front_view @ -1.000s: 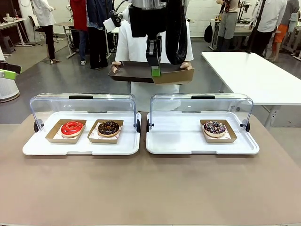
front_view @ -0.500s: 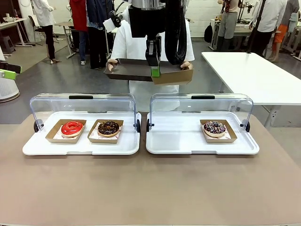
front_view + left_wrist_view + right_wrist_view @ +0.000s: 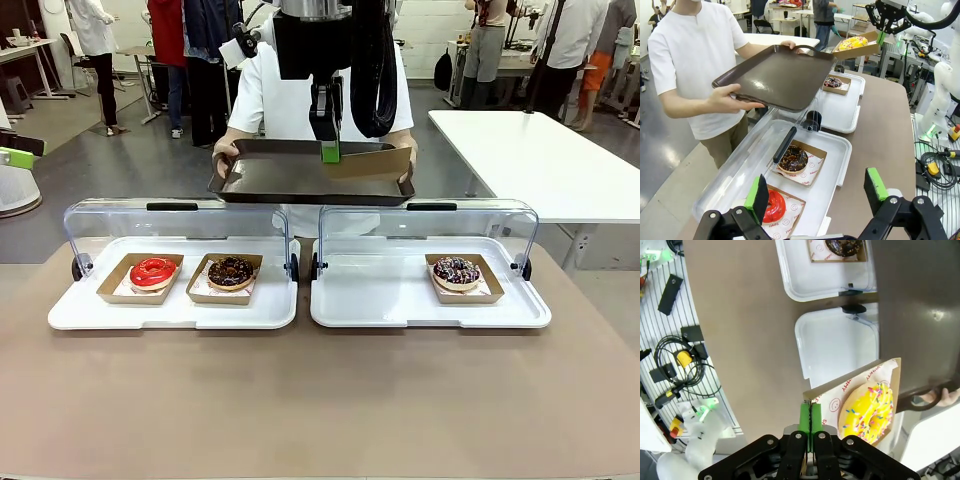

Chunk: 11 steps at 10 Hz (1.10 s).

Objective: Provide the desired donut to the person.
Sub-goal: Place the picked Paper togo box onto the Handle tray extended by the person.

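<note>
A person (image 3: 268,95) in a white short-sleeved shirt stands at the far edge of the table (image 3: 320,400). With both hands they hold a dark brown serving tray (image 3: 300,182), tilted so its inside faces the robot.

The right gripper (image 3: 330,152) hangs on the robot's side of the tray. Its green pads are pressed tight together on one side wall of a small cardboard tray (image 3: 855,387). A yellow donut with coloured sprinkles (image 3: 867,410) lies in this cardboard tray. In the right wrist view, the donut sits to one side of the pads and just beyond them; the pads grip only the cardboard and do not touch the donut. The far end of the cardboard tray overlaps the serving tray's edge. Whether the two touch cannot be told. One of the person's fingers (image 3: 940,397) curls over the serving tray's rim nearby.

The left gripper (image 3: 817,192) has its jaws spread wide with nothing between them. It hovers above the left end of the table.

Two white display cases with raised clear lids sit side by side near the table's far edge. The left case (image 3: 170,312) holds a red glazed donut (image 3: 153,271) and a chocolate donut (image 3: 231,271), each in a cardboard tray. The right case (image 3: 390,305) holds a dark donut with sprinkles (image 3: 457,270) at its right end.
</note>
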Tool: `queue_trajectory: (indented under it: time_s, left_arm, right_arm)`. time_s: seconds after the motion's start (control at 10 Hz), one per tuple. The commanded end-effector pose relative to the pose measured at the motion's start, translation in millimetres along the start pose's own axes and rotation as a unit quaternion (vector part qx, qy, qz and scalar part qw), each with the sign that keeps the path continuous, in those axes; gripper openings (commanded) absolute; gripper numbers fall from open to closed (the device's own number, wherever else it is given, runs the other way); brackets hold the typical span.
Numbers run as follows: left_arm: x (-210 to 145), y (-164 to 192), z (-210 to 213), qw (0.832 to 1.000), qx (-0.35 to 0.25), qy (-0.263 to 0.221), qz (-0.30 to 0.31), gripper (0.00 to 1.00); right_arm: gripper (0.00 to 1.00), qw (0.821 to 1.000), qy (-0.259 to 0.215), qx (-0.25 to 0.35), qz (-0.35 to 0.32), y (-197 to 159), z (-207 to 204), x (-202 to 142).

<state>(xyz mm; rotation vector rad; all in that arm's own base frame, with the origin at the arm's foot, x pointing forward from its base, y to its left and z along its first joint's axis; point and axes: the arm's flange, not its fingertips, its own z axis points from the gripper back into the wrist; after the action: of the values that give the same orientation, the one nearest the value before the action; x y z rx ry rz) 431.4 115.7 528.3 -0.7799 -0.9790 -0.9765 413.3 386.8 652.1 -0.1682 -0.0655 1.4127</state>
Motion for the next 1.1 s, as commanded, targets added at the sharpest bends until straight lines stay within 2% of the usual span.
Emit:
queue_trajectory:
  time_s: [0.0, 1.0]
  left_arm:
    - [1.2, -0.8, 0.6, 1.000, 0.001, -0.004, -0.001, 1.00]
    - [1.2, -0.8, 0.6, 1.000, 0.001, -0.004, -0.001, 1.00]
  right_arm:
    - [0.00, 1.000, 0.001, -0.002, 0.000, 2.5, 0.8, -1.5]
    - [0.00, 1.000, 0.001, -0.002, 0.000, 2.5, 0.8, -1.5]
